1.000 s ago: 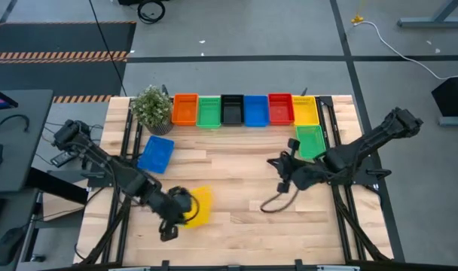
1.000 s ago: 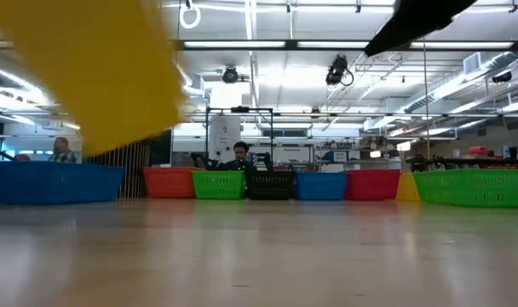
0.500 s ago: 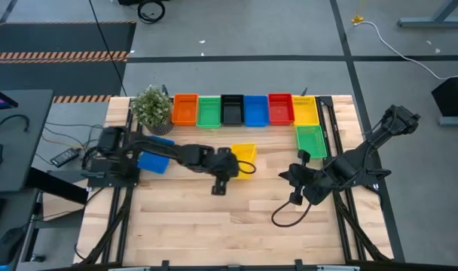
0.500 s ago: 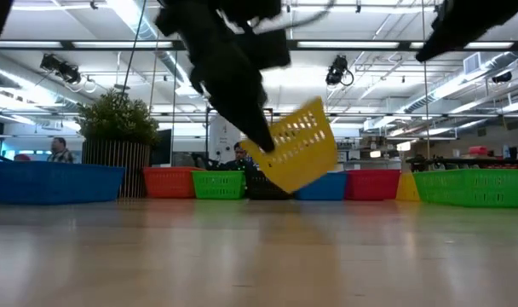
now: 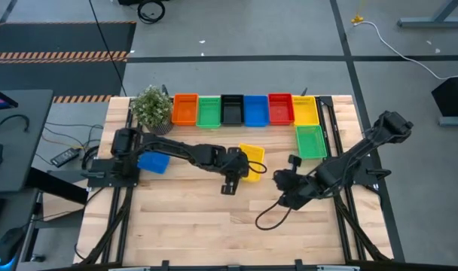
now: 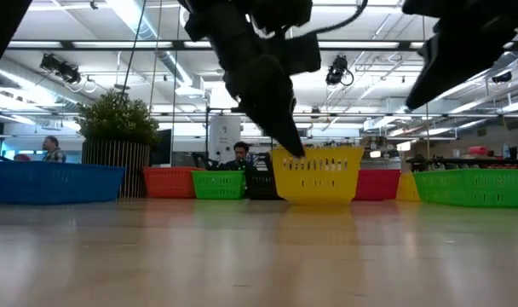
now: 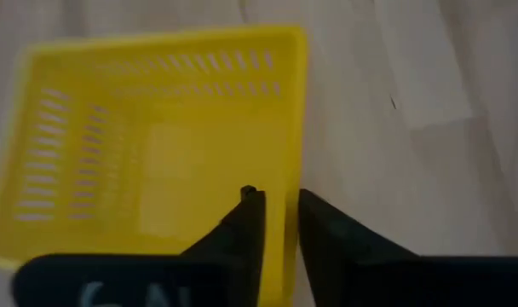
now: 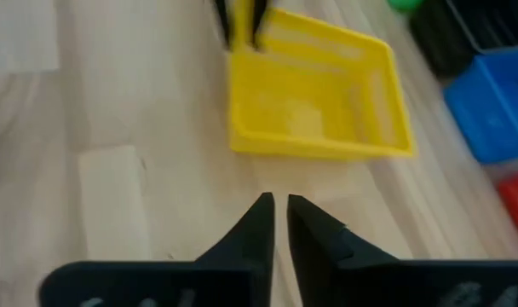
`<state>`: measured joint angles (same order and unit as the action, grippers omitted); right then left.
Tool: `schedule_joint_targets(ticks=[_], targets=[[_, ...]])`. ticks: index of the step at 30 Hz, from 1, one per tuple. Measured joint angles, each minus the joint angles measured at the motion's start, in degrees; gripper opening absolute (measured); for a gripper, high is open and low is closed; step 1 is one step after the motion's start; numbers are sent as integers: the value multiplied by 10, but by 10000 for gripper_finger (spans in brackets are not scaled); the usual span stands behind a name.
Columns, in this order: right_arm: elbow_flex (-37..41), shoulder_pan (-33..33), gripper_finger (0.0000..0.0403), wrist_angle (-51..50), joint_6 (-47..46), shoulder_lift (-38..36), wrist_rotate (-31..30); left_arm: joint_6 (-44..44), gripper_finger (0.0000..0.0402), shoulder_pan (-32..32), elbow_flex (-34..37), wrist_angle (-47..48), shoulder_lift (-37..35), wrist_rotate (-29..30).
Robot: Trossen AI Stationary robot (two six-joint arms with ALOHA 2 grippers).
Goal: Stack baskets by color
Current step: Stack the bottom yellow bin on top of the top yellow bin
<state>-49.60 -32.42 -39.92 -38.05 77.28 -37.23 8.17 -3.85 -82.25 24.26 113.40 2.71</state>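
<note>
Between left gripper (image 7: 280, 213) fingers — yellow basket (image 7: 148, 145) wall

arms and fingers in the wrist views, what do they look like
Both arms are dark, near black, jointed links. The left gripper and right gripper each end in two slim, tapering black fingers on a broad dark bar with faint pale lettering. In the high view a black cable loops from the right arm onto the table.

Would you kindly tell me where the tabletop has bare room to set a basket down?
The widest bare wood is the near half of the table, in front of the yellow basket and both arms. A smaller patch lies between that basket and the back row of baskets. The back edge is crowded, as is the right side around the green basket.
</note>
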Motion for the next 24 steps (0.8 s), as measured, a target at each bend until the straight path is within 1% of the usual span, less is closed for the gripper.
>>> schedule_joint_targets(ticks=[4, 7, 9, 12, 15, 18, 22, 24], targets=[[0, 23, 84, 112, 83, 35, 17, -35, 116, 6, -16, 51, -38, 1], [0, 46, 121, 213, 154, 69, 35, -64, 137, 8, -8, 108, -86, 3], [0, 65, 142, 272, 189, 94, 44, -80, 144, 8, 22, 122, -128, 18], [-1, 95, 168, 350, 208, 134, 52, -115, 144, 6, 100, 119, -195, 44], [-15, 121, 179, 366, 216, 170, 78, -170, 138, 5, 204, 72, -264, 67], [-42, 143, 179, 353, 218, 201, 103, -225, 130, 5, 309, -12, -322, 84], [-79, 170, 171, 278, 217, 237, 126, -289, 122, -3, 425, -152, -372, 110], [-93, 179, 165, 234, 217, 247, 134, -320, 120, -11, 473, -254, -375, 129]])
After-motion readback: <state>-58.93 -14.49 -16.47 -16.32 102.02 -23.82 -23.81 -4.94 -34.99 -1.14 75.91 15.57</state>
